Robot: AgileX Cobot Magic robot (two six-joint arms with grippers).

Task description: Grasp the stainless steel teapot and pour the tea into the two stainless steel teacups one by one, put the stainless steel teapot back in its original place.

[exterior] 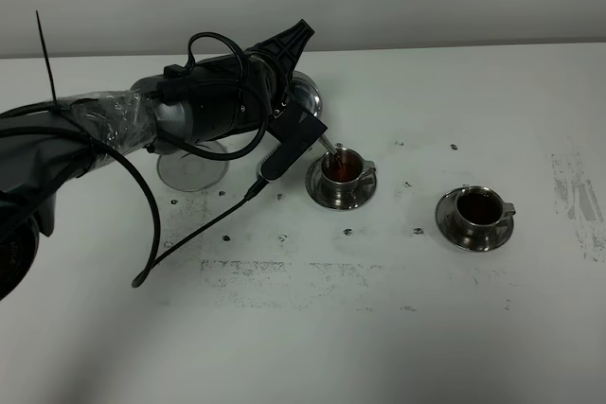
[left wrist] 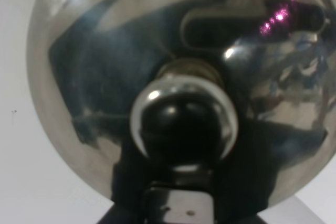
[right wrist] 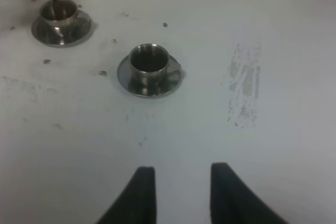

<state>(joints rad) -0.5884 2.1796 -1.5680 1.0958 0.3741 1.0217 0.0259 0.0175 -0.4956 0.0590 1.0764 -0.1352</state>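
Observation:
My left gripper (exterior: 284, 63) is shut on the stainless steel teapot (exterior: 309, 97) and holds it tilted in the air. The arm hides most of the pot. Its thin spout (exterior: 332, 150) points down into the left teacup (exterior: 342, 169), which holds reddish tea and stands on its saucer. The left wrist view is filled by the teapot's domed lid (left wrist: 105, 51) and knob (left wrist: 181, 116). The right teacup (exterior: 476, 208) also holds dark tea on its saucer. The round clear base (exterior: 192, 169) stands bare under the left arm. My right gripper (right wrist: 181, 192) is open and empty, hanging short of the right teacup (right wrist: 149, 62).
The white table (exterior: 312, 328) carries small dark specks and a scuffed grey patch (exterior: 578, 201) at the right. Black cables (exterior: 151, 224) loop down from the left arm to the table. The right arm is out of the high view.

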